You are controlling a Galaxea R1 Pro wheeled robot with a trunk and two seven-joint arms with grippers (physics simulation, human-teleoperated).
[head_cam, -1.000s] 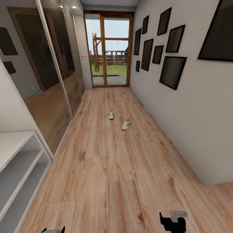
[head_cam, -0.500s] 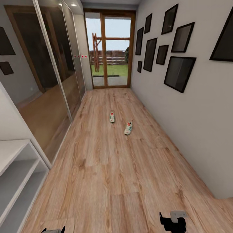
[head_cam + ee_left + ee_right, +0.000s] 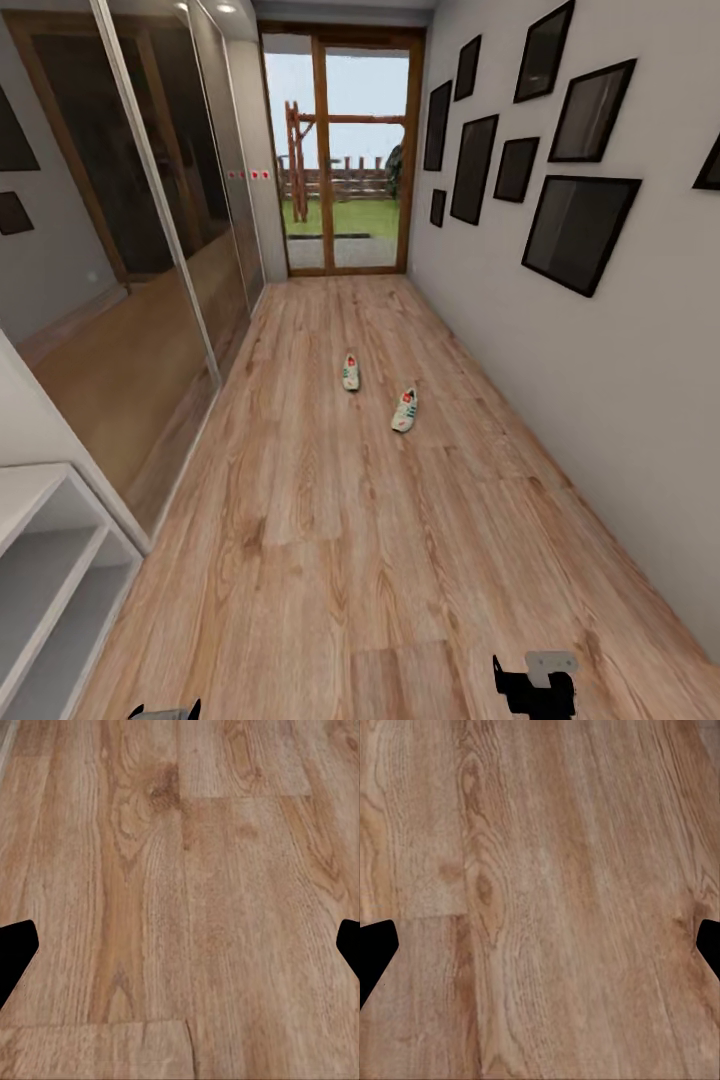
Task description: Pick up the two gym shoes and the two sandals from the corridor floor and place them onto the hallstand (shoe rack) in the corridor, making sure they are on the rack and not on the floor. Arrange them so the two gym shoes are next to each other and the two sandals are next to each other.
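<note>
View advanced, gym shoes [image 3: 377,391] nearer, unmoved

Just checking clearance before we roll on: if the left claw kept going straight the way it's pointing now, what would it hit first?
Most likely the bare corridor floor: the left wrist view looks along the open left claw at wood planks, with nothing between the fingertips. How far off the floor lies is unclear.
</note>
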